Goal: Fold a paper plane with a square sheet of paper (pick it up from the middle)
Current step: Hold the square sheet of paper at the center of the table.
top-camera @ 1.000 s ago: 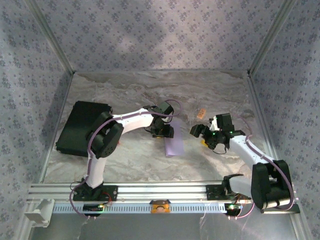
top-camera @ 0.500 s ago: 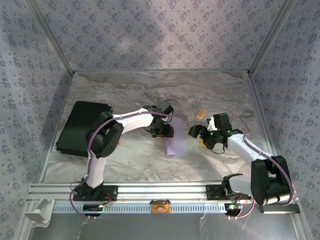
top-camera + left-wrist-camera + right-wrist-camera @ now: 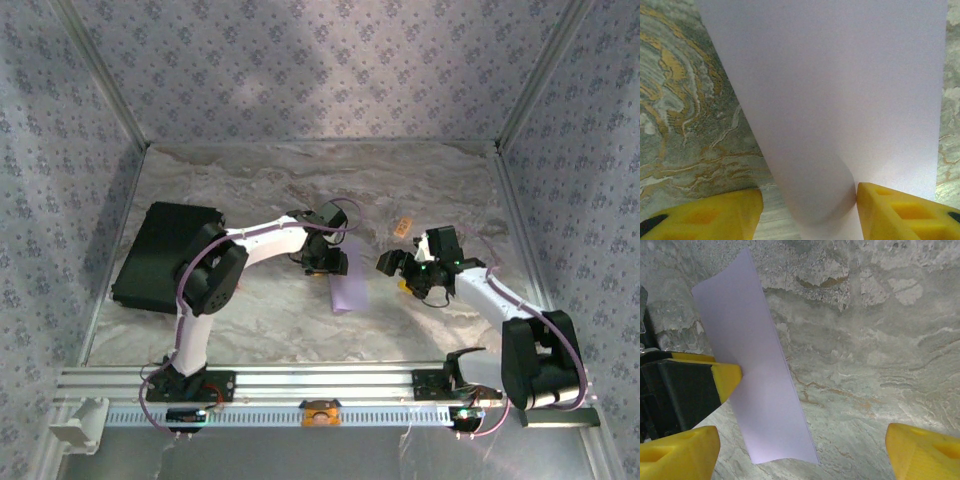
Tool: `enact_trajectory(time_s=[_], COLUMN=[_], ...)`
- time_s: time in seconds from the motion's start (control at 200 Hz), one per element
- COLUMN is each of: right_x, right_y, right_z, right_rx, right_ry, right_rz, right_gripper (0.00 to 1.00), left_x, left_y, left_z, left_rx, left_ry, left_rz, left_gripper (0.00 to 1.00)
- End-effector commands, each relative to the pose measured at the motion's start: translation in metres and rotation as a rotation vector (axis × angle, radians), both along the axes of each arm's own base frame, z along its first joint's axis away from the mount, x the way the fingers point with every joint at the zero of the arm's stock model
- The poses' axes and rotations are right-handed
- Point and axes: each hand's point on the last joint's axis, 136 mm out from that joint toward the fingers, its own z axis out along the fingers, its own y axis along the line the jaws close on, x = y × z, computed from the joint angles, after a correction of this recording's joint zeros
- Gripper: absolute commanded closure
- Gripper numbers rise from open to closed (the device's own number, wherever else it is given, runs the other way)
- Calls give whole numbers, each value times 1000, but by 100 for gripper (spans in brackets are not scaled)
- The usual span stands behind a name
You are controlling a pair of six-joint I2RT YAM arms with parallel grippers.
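Note:
The square sheet of paper (image 3: 346, 287) is pale lavender and lies mid-table as a long narrow strip folded in half, not a paper plane shape. My left gripper (image 3: 327, 262) stands at the middle of its left long edge, half open. In the left wrist view the paper (image 3: 830, 90) humps up between the yellow fingers (image 3: 900, 212). The right finger touches the hump and the left one stands a gap away. My right gripper (image 3: 392, 264) hovers wide open to the right of the strip. In its wrist view the strip (image 3: 760, 390) reaches down between the right gripper's (image 3: 800, 460) fingertips, touching neither.
A black rectangular pad (image 3: 160, 252) lies at the left of the table. A small tan block (image 3: 402, 227) sits behind my right gripper. Metal frame rails border the marbled table (image 3: 260, 320).
My right gripper has edged slightly left toward the strip. The left gripper and the paper have stayed put.

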Motion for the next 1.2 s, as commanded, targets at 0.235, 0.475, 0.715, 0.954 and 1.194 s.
enact_trajectory(time_s=[0.235, 0.475, 0.715, 0.954, 1.194], right_x=[8, 10, 12, 18, 21], right_y=[10, 14, 23, 35, 34], right_z=[5, 2, 4, -3, -9], right_rx=[8, 18, 56, 57, 47], right_ry=[-26, -18, -26, -1, 16], right_rz=[43, 45, 79, 109, 93], right_gripper=[14, 15, 31, 55, 57], left_x=[3, 3, 1, 1, 0], left_y=[2, 1, 0, -4, -6], left_z=[-50, -51, -52, -50, -51], left_rx=[49, 46, 40, 25, 20], left_ry=[14, 20, 22, 14, 13], left_rz=[-1, -4, -15, -37, -52], left_gripper=[44, 44, 44, 44, 44])
